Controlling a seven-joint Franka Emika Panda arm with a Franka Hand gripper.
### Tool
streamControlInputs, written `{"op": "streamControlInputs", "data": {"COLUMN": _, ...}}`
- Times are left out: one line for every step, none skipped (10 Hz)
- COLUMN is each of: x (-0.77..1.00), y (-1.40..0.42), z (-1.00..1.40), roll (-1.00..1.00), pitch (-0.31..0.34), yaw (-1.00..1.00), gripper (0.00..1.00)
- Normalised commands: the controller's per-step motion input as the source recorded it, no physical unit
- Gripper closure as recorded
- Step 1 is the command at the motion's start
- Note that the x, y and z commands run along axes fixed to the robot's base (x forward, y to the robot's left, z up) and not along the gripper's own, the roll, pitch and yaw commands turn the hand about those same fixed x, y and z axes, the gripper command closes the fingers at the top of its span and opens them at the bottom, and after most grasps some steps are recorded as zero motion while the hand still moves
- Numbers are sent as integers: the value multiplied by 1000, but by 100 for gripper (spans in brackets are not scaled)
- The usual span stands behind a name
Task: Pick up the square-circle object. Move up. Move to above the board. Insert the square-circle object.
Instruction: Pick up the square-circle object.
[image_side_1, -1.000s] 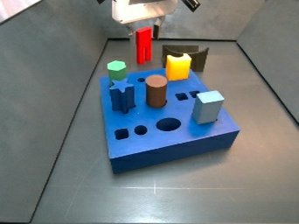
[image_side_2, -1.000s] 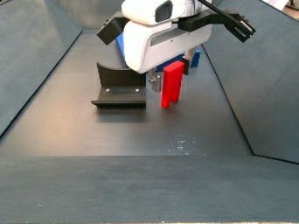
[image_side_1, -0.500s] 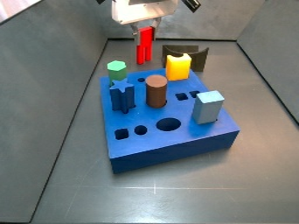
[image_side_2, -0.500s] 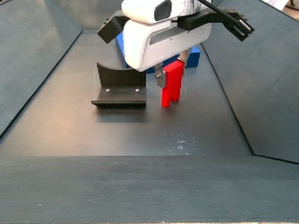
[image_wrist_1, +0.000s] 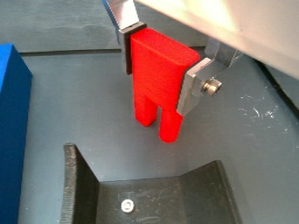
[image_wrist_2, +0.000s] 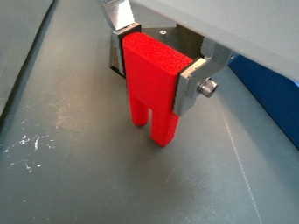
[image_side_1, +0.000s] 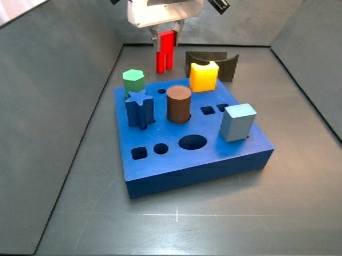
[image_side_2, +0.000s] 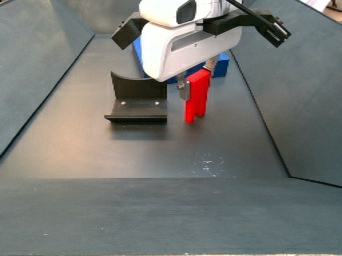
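The square-circle object (image_wrist_1: 156, 77) is a tall bright red block with two prongs pointing down. My gripper (image_wrist_1: 160, 66) is shut on its upper part, one silver finger (image_wrist_1: 197, 84) on each narrow side. In both wrist views the prongs stand on the grey floor. In a side view the gripper (image_side_1: 166, 36) holds the red block (image_side_1: 166, 52) behind the far edge of the board (image_side_1: 201, 160), a thick blue block with shaped holes. In a side view the white gripper body hides most of the board, and the red block (image_side_2: 197, 96) stands beside the fixture (image_side_2: 136, 100).
On the board stand a green hexagon peg (image_side_1: 132, 78), a dark blue star piece (image_side_1: 139, 108), a brown cylinder (image_side_1: 178, 103), a yellow peg (image_side_1: 203, 74) and a light-blue cube (image_side_1: 239, 122). The dark fixture (image_side_1: 221, 64) stands behind the yellow peg. Sloping grey walls line both sides.
The gripper and the red block have shifted very slightly sideways over the last second. Nothing else has moved.
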Motion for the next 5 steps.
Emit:
{"op": "streamControlInputs", "data": {"x": 0, "y": 0, "z": 0, "roll": 0, "pitch": 0, "yaw": 0, "gripper": 100}}
{"op": "streamControlInputs", "data": {"x": 0, "y": 0, "z": 0, "roll": 0, "pitch": 0, "yaw": 0, "gripper": 100}}
{"op": "streamControlInputs", "data": {"x": 0, "y": 0, "z": 0, "roll": 0, "pitch": 0, "yaw": 0, "gripper": 100}}
{"op": "streamControlInputs", "data": {"x": 0, "y": 0, "z": 0, "roll": 0, "pitch": 0, "yaw": 0, "gripper": 100}}
{"op": "streamControlInputs", "data": {"x": 0, "y": 0, "z": 0, "roll": 0, "pitch": 0, "yaw": 0, "gripper": 100}}
